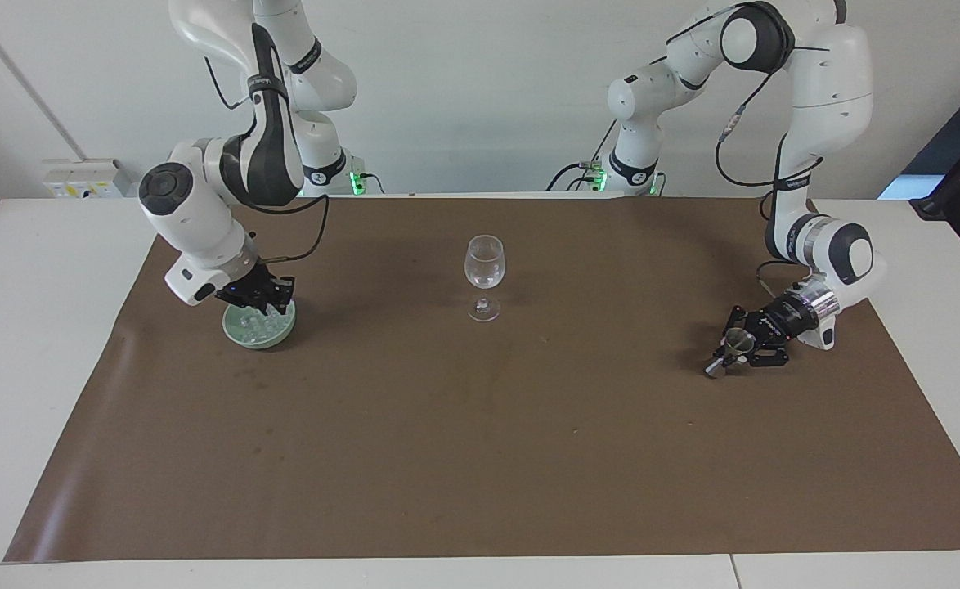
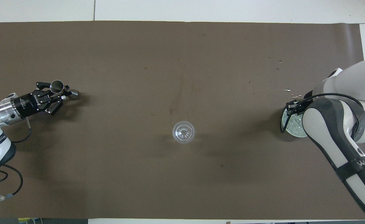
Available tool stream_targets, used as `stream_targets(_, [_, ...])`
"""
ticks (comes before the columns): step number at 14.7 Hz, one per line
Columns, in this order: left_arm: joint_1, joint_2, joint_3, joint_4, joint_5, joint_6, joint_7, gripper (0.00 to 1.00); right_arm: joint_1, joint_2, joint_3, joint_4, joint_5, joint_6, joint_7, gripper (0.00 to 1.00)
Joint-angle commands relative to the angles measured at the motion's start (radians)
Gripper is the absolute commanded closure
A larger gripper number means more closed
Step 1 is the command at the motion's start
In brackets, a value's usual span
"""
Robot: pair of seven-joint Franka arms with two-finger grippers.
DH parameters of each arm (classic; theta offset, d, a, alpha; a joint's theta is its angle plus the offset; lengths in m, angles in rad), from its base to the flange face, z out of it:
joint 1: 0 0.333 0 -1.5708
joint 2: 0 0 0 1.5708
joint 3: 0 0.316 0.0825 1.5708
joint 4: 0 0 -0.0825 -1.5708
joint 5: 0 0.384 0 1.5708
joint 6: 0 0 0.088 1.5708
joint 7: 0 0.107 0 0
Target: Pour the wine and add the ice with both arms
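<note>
While your right arm works at the pale green shallow bowl [image 1: 260, 325] of ice [image 1: 257, 327] toward its own end of the tabletop [image 1: 480, 458], its claw [image 1: 261, 301] hangs just over the bowl with the fingertips brought together. You cannot tell whether a cube is pinched between them; the small clear lumps in the bowl are all that shows plainly. From overhead the forearm covers most of the bowl, so trust the facing view for height.

Your left claw [image 1: 739, 345] is low over the brown paper mat [image 1: 480, 491] toward the left arm's end, closed on a small double-ended steel measuring cup [image 1: 729, 350]. The cup lies tilted, one mouth up and the lower end close to the mat. Likely it is held by its waist so that a turn of the wrist will tip it.

Standing upright at the middle of the mat, between the two arms and well apart from both, is the clear stemmed wine glass [image 1: 484, 274]. It holds some clear liquid, so pouring seems done, but not icing.
</note>
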Motion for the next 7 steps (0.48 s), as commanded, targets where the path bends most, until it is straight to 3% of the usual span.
stream_targets(1, [0.016, -0.010, -0.005, -0.023, -0.017, 0.011, 0.042, 0.01, 0.131, 0.010, 0.002, 0.155, 0.009, -0.149, 0.207, 0.95])
stream_targets(4, [0.022, -0.036, -0.004, -0.009, 0.057, 0.004, 0.036, 0.00, 0.324, 0.016, 0.004, 0.260, 0.022, -0.172, 0.492, 0.95])
stream_targets(7, [0.027, -0.064, -0.002, 0.061, 0.279, 0.014, 0.034, 0.00, 0.459, 0.054, 0.004, 0.318, 0.125, -0.105, 0.710, 0.91])
